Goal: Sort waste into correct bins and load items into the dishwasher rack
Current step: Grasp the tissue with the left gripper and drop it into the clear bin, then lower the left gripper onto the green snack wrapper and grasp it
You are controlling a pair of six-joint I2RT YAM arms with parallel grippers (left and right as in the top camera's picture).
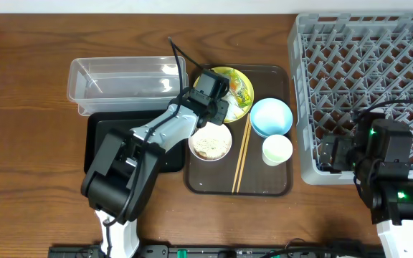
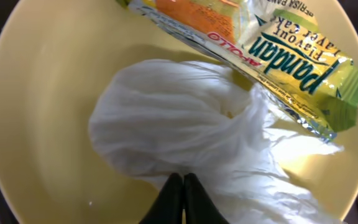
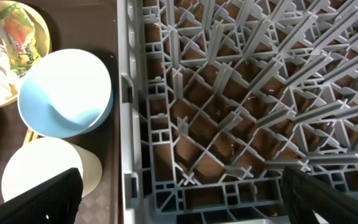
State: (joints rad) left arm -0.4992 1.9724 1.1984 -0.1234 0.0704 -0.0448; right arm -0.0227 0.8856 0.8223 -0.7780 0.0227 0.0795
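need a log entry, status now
Left gripper shut at tissue on plate, hold unclear. Right gripper open over rack edge. Wrapper overlaps tissue.

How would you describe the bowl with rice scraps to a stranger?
Find the brown tray beside the grey rack. On its left side, nearer the robot than the yellow plate, sits the white bowl. Unlike the blue bowl and white cup, it holds rice scraps.

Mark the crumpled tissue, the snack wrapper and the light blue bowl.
crumpled tissue (image 2: 166, 124), left wrist view, middle of the bunched folds.
snack wrapper (image 2: 291, 68), left wrist view, its printed face.
light blue bowl (image 1: 271, 116), overhead view, inside of the bowl.
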